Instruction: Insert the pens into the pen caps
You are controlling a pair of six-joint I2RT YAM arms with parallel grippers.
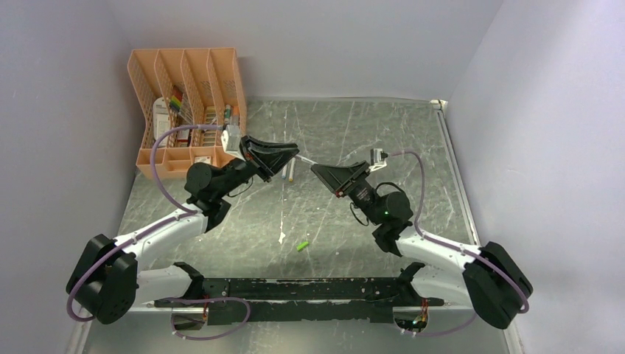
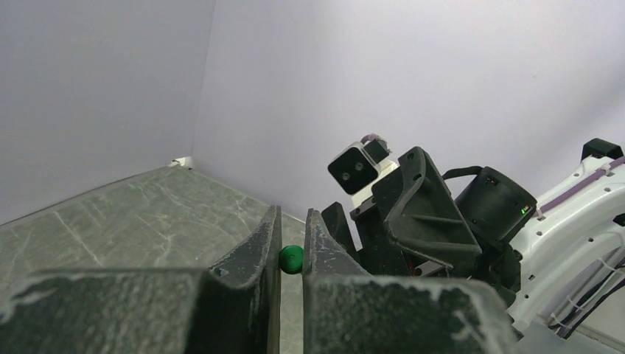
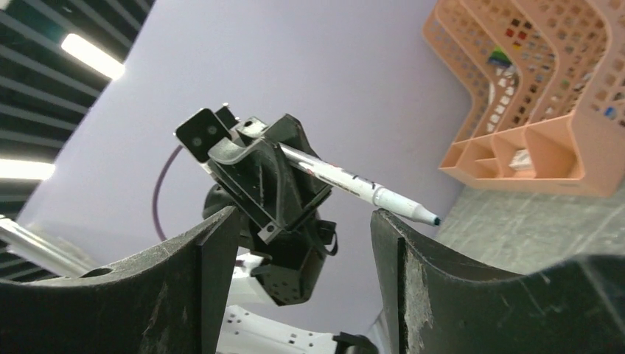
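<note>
My left gripper (image 1: 289, 153) is shut on a white pen (image 1: 307, 160) and holds it above the table, pointing right at my right gripper (image 1: 320, 172). In the left wrist view the pen's round green end (image 2: 292, 259) sits pinched between the nearly closed jaws of the left gripper (image 2: 292, 225). In the right wrist view the pen (image 3: 354, 181) sticks out of the left gripper, its dark tip just above my right fingertip (image 3: 387, 221). My right gripper (image 3: 306, 215) is wide open and empty. A green cap (image 1: 302, 245) lies on the table nearer the bases. Another pen (image 1: 290, 174) lies below the left gripper. The blue and orange-pink caps are out of view.
A peach mesh organiser (image 1: 188, 103) with stationery stands at the back left, and it also shows in the right wrist view (image 3: 549, 118). Grey walls close in the table at the left, back and right. A black rail (image 1: 309, 289) runs along the near edge.
</note>
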